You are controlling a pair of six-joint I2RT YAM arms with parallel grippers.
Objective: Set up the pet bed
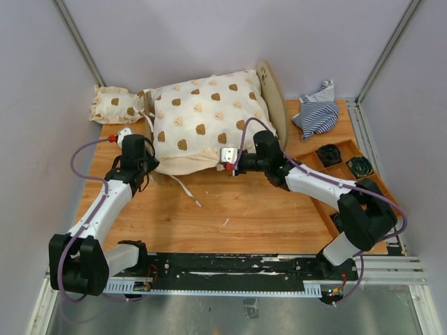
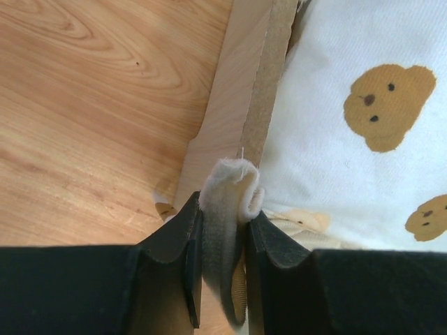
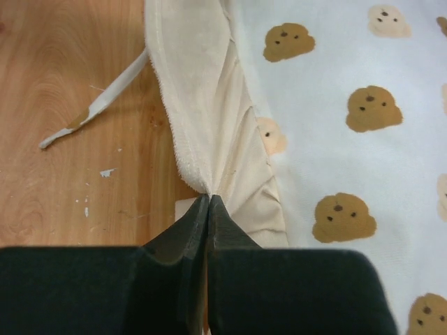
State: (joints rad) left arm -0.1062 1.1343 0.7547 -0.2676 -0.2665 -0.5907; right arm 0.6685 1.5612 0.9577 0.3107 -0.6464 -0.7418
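Pet bed point(image 1: 272, 98) beneath cushion point(image 1: 206, 118); left tool point(image 2: 223, 216), right tool point(image 3: 208, 204) pinch frill point(image 3: 199, 112)

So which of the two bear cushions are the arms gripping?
The big cushion in the middle: the left end effector and right end effector both pinch its cream edge. The small cushion lies ungripped, far left.

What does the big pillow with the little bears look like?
The cushion is puffy cream fabric printed with brown and pale bear faces, with a ruffled hem and ties. It lies on the pet bed, against its rounded end board. The left end effector pinches a fleecy strip at its left side; the right end effector pinches its near hem.
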